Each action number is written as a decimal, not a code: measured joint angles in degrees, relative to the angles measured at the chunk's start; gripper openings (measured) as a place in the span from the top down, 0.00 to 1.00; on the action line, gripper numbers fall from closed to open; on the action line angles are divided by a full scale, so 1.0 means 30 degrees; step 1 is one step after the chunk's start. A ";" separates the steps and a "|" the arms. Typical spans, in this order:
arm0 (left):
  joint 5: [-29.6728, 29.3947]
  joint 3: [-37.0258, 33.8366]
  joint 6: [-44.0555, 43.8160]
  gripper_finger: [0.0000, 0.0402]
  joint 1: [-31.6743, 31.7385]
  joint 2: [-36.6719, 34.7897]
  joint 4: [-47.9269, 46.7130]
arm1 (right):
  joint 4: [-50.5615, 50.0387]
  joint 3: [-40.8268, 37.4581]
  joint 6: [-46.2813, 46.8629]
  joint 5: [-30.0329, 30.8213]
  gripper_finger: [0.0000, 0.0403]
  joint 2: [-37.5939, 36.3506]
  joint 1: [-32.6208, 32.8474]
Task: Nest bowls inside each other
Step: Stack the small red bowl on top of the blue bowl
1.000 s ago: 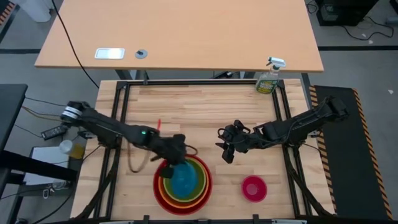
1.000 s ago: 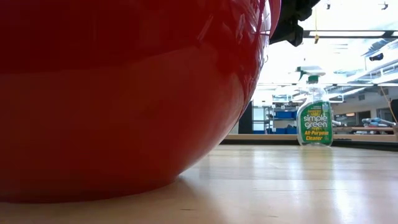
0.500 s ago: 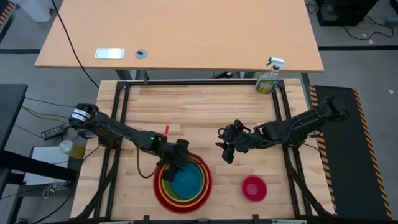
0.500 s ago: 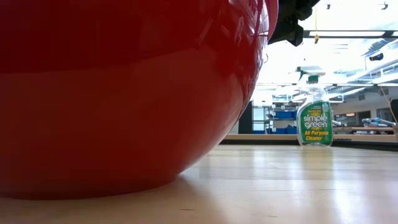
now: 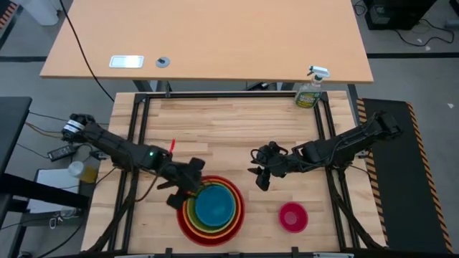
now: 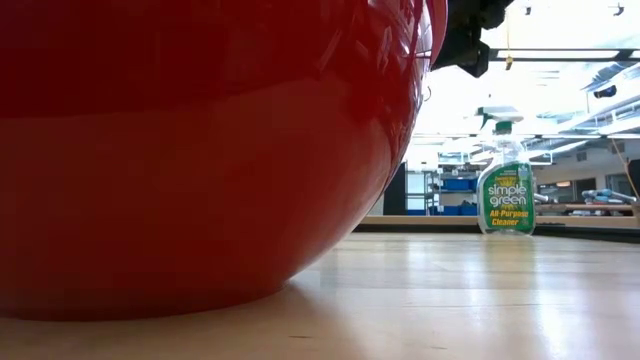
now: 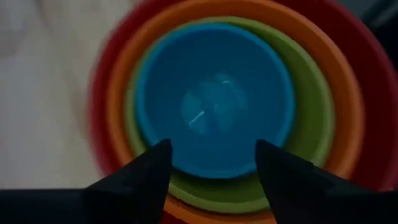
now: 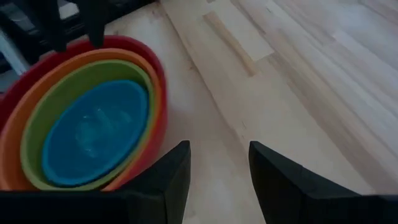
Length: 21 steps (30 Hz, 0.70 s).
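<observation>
Four bowls stand nested near the table's front edge: blue [image 5: 215, 208] inside yellow-green [image 5: 201, 215], inside orange, inside red [image 5: 237, 215]. The red bowl [image 6: 200, 150] rests on the table by its base. A pink bowl [image 5: 292, 216] stands alone to the stack's right. My left gripper [image 5: 183, 192] hovers open at the stack's left rim, and its fingers [image 7: 155, 168] frame the blue bowl [image 7: 214, 99] without touching it. My right gripper [image 5: 261, 179] hangs open over bare wood between the stack [image 8: 93, 124] and the pink bowl.
A green spray bottle [image 5: 310, 92] stands at the table's far right corner, and it also shows behind the red bowl in the low view [image 6: 506, 185]. Bare wooden tabletop [image 5: 229, 129] lies across the middle and far side. Black frame rails run along both side edges.
My left gripper has opened and let go of the blue bowl, which now lies level inside the yellow-green one. The gripper has then drawn back toward the table's left edge and risen a little.
</observation>
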 joint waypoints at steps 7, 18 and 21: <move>-0.1915 0.0000 0.1020 0.49 -0.2250 -0.0059 0.0325 | -0.0038 0.2407 -0.1301 0.0565 0.61 0.2433 0.1511; -0.5992 -0.3400 0.1407 0.55 -0.4110 -0.2730 0.2537 | -0.9125 0.7340 0.0541 -0.3336 0.60 0.6159 0.1939; -0.6634 -0.3679 0.0729 0.55 -0.4174 -0.4881 0.2858 | -1.1271 0.7529 0.1799 -0.5964 0.57 0.6545 0.1945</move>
